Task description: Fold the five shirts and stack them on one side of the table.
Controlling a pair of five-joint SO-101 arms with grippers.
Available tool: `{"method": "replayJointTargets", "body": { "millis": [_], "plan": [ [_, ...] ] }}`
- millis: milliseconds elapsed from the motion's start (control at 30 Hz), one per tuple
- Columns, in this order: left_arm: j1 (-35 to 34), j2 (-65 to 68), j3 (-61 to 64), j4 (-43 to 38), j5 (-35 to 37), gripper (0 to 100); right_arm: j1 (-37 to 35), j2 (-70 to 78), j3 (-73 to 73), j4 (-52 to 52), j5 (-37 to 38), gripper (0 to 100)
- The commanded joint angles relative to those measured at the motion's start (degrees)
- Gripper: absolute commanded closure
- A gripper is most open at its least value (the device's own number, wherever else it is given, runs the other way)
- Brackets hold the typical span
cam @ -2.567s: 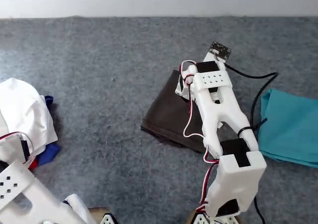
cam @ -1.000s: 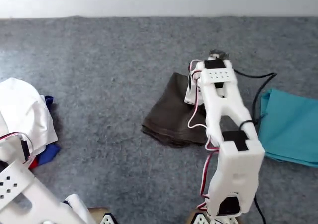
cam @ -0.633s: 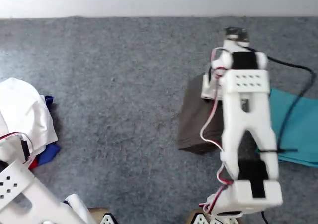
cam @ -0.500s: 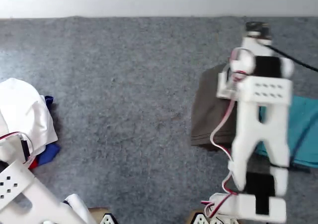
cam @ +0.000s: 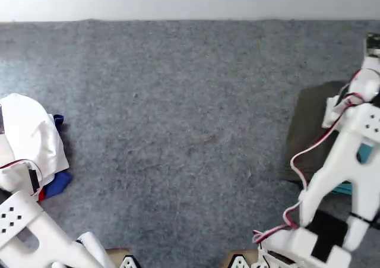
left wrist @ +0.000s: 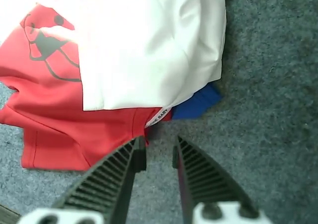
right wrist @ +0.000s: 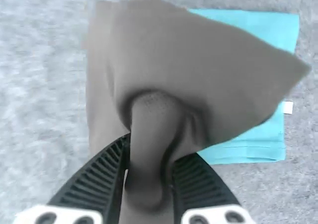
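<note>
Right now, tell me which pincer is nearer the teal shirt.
Right. The right pincer grips the brown shirt over the teal shirt; the left pincer hovers far across the table, beside the white shirt and red shirt.

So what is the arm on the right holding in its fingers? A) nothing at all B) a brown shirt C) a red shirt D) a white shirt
B: in the right wrist view the fingers pinch a bunched fold of the brown shirt, with the teal shirt behind it.
</note>
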Motion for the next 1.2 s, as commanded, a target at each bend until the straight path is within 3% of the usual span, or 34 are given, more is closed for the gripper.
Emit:
{"method": "replayJointTargets", "body": {
  "millis": [0,500,700,767,933,1133,1167],
  "plan": [
    [0.4,0.2,-0.7,-0.6,-0.6,90,3.8,3.1,-0.6,-5.2,2.5,98.9],
    [0.4,0.3,-0.4,-0.9,-0.6,90,10.1,16.7,-0.9,-19.7,17.1,97.2],
    [0.4,0.3,-0.3,-0.9,-0.6,90,11.1,13.8,-3.1,-16.8,18.6,67.0],
    [0.4,0.3,-0.3,-0.9,-0.6,90,11.1,12.3,-4.9,-13.7,18.5,63.5],
    [0.4,0.3,-0.3,-0.9,-0.6,90,9.7,10.4,-6.4,-7.2,18.5,71.2],
    [0.4,-0.1,-0.3,-0.8,-0.6,90,8.3,13.4,-6.0,-2.4,18.5,99.7],
    [0.4,-0.2,-0.3,-0.7,-0.6,90,8.0,14.5,-5.9,-1.3,18.5,98.7]
  ]
}}
